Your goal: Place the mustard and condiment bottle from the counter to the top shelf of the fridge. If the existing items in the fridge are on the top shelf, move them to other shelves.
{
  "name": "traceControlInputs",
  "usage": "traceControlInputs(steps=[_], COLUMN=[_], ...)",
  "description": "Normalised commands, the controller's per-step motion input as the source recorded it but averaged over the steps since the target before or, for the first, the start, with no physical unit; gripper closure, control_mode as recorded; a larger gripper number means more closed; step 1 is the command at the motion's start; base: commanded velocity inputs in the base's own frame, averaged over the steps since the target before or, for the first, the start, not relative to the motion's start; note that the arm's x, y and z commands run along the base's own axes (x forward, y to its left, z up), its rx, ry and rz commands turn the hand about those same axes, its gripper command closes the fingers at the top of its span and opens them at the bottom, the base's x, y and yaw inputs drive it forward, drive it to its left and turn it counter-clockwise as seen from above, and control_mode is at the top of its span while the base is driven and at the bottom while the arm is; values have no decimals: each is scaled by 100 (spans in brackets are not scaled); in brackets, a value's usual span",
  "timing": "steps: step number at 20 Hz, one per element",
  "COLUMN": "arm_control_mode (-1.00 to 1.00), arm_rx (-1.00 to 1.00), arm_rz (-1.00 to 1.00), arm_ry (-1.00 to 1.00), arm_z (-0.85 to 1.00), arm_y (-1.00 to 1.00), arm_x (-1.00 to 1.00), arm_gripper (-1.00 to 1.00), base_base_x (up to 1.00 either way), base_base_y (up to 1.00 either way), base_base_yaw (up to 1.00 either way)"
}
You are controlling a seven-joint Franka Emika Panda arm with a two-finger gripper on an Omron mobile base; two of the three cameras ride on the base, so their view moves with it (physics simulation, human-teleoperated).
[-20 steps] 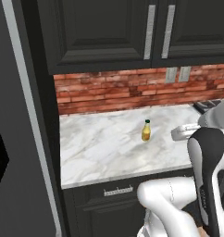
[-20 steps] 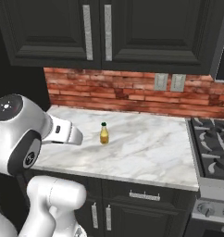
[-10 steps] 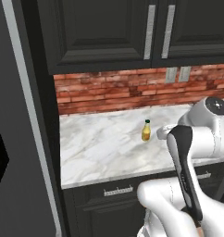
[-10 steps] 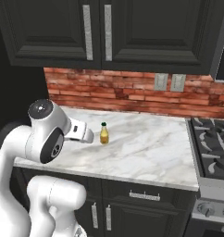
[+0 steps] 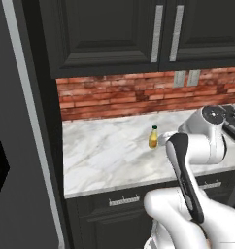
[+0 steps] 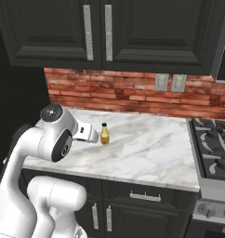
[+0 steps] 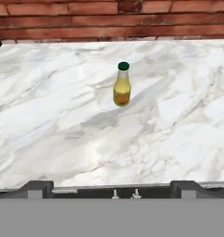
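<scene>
Mustard (image 7: 122,85), a small pale-yellow squeeze bottle with a green cap, stands upright and alone on the white grey-veined marble counter (image 7: 49,115), a little above the centre of the hand view, its base clear of the red brick backsplash (image 7: 63,21) that runs along the top of that frame. At the far left of the left base view rises the dark side of a tall appliance with a pale vertical strip (image 5: 22,97), which may be the fridge, shut from this angle; I cannot tell for sure. Moving right in that view, the bottle sits near the middle of the slab, and just right of it the white arm's wrist bends in toward it. In the right base view the order flips: the arm's round white joint is at centre left, with the hand's white end reaching to just beside the bottle, and the gas stove top (image 6: 214,148) lies at the far right, well apart. The two-finger gripper (image 7: 111,187) is at the bottom of the hand view, its dark finger tips spread to their widest and holding nothing. The bottle is centred between them, probably so the hand can advance and close round its body.
</scene>
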Motion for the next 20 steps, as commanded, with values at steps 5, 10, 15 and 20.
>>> traceControlInputs(steps=[5, 10, 15, 20], arm_control_mode=[-100, -100, -100, -100], arm_rx=[0, 0, 0, 1], arm_rz=[0, 0, 0, 0], arm_ry=[4, 0, 0, 0], arm_z=[-30, -30, -15, -8], arm_y=[0, 0, -8, -35], arm_x=[45, 46, 58, 58], arm_gripper=[-100, -100, -100, -100], base_base_x=[0, 0, 0, 0], base_base_y=[0, 0, 0, 0], base_base_yaw=[0, 0, 0, 0])
